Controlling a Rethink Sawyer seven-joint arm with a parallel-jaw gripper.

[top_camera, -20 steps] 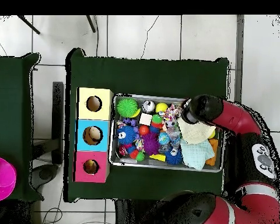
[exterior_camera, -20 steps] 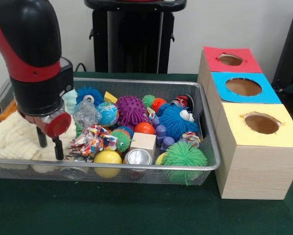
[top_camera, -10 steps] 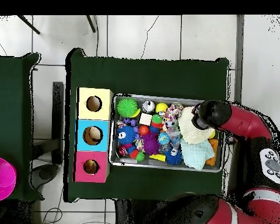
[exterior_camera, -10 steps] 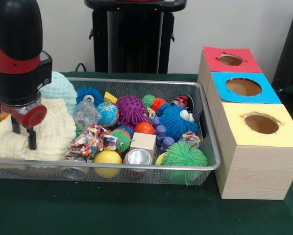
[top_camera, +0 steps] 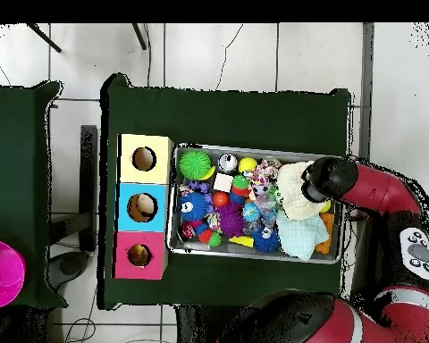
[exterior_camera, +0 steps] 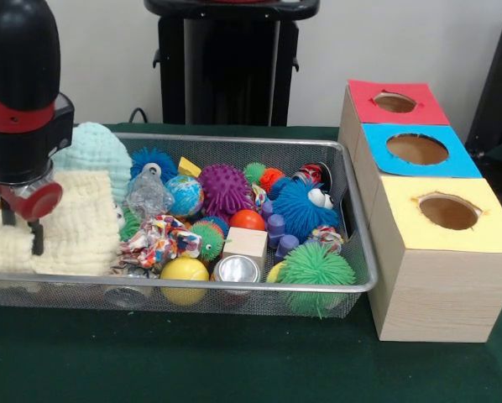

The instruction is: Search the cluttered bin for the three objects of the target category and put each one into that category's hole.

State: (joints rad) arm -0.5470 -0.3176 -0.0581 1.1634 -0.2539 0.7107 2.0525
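My gripper (exterior_camera: pixel 22 227) hangs over the left end of the wire bin (exterior_camera: pixel 234 284), its two black fingers apart and low against a bunched cream cloth (exterior_camera: pixel 79 222). From above, the gripper (top_camera: pixel 309 189) sits at the cream cloth's (top_camera: pixel 290 192) right edge. A teal cloth (exterior_camera: pixel 96 151) lies behind it. The bin's clutter includes a green spiky ball (exterior_camera: pixel 316 269), a blue fuzzy toy with eyes (exterior_camera: pixel 301 206), a purple spiky ball (exterior_camera: pixel 224 189), a globe ball (exterior_camera: pixel 184 195), a yellow ball (exterior_camera: pixel 184 270), a wooden block (exterior_camera: pixel 246 243) and a metal can (exterior_camera: pixel 236 269).
Right of the bin stands a wooden box with three holes: yellow (exterior_camera: pixel 448 211) nearest, blue (exterior_camera: pixel 416 149) in the middle, red (exterior_camera: pixel 394 102) farthest. In the overhead view the box (top_camera: pixel 144 207) is left of the bin. A pink object (top_camera: pixel 2 272) sits on a side table.
The gripper has travelled from the rope toy toward the bin's left end in the front view. The cream cloth has bunched up higher, and more of the teal cloth now shows from the front.
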